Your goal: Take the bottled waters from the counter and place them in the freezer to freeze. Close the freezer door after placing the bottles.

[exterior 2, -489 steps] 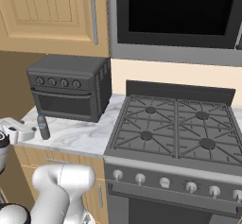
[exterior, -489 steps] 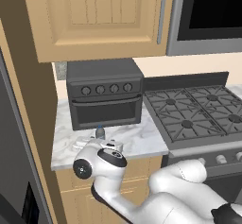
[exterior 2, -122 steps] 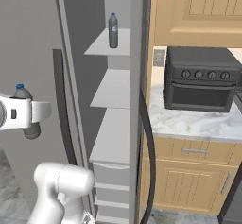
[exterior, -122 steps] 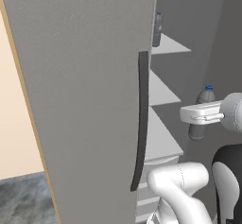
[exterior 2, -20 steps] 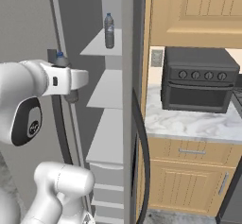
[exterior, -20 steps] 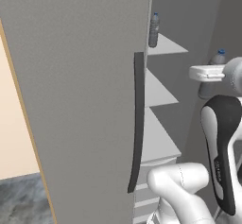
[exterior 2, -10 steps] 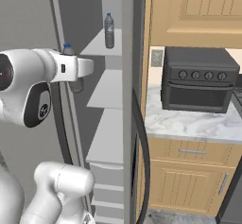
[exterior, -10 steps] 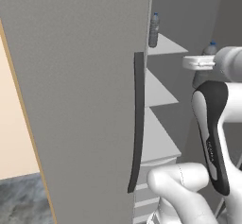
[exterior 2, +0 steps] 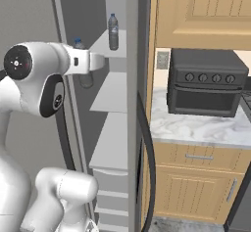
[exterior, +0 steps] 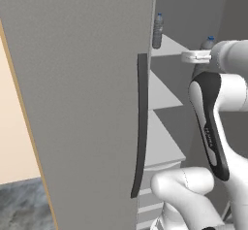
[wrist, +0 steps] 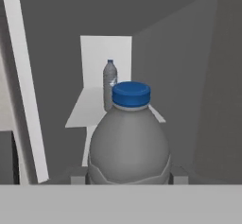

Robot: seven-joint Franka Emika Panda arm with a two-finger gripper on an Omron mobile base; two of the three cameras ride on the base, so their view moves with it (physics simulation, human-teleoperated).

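Holding: gripper (wrist: 126, 173) is clamped on a bottled water (wrist: 129, 140), blue cap up, upright.
Position: held bottle (exterior 2: 85, 77) is raised in front of the open freezer (exterior 2: 110, 143), level with its upper shelves.
Second bottle (exterior 2: 113, 32): stands upright on the top freezer shelf (exterior 2: 105, 46), well beyond the held one.
Freezer door (exterior: 77, 103): swung open, dark bar handle (exterior: 139, 127) facing the left base view.
Counter (exterior 2: 196, 123): carries a toaster oven (exterior 2: 208, 81).
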